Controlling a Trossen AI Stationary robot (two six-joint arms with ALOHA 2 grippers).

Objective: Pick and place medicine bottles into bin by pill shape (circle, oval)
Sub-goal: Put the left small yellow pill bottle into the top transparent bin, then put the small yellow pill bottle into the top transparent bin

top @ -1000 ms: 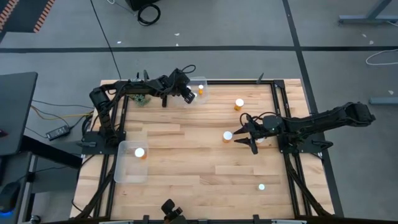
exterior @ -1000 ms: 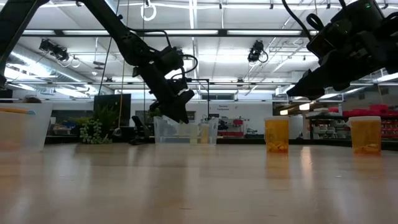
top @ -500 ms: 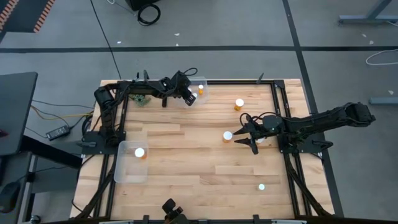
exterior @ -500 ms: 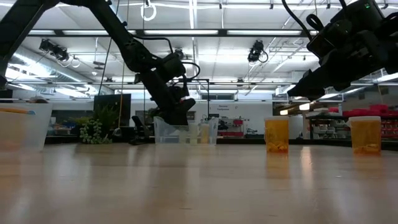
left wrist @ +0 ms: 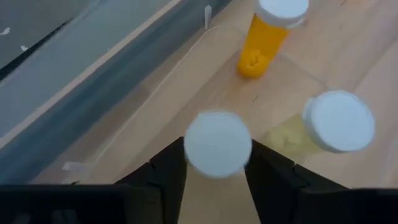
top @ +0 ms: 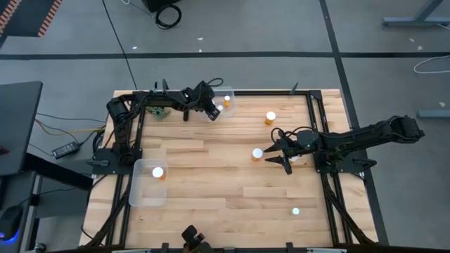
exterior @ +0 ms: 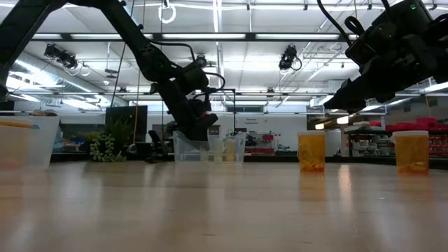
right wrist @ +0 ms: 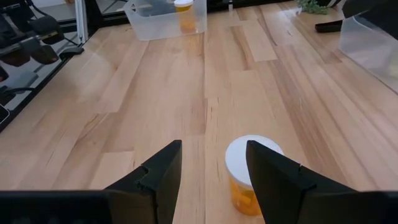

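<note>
Two clear bins sit on the wooden tabletop: a far bin at the back edge and a near bin on the left arm's side. Taking the far bin as the landmark, the left end effector hangs just at its edge, fingers open around a white-capped medicine bottle standing cap-up between them; the left wrist view shows two more bottles inside that bin, one upright and one nearer with its cap facing the camera. A small green plant stands beside the far bin, on the side toward the left arm's base. Toward the right arm's side of the far bin, a lone bottle stands on open wood, well apart. Farther from the far bin, near the tabletop's middle, another bottle stands upright, and the right end effector hovers just beside it with its fingers spread wide and holding nothing; in the right wrist view that bottle sits partly between the fingertips. One bottle stands alone well away from the far bin, near the front right. The near bin holds one bottle.
</note>
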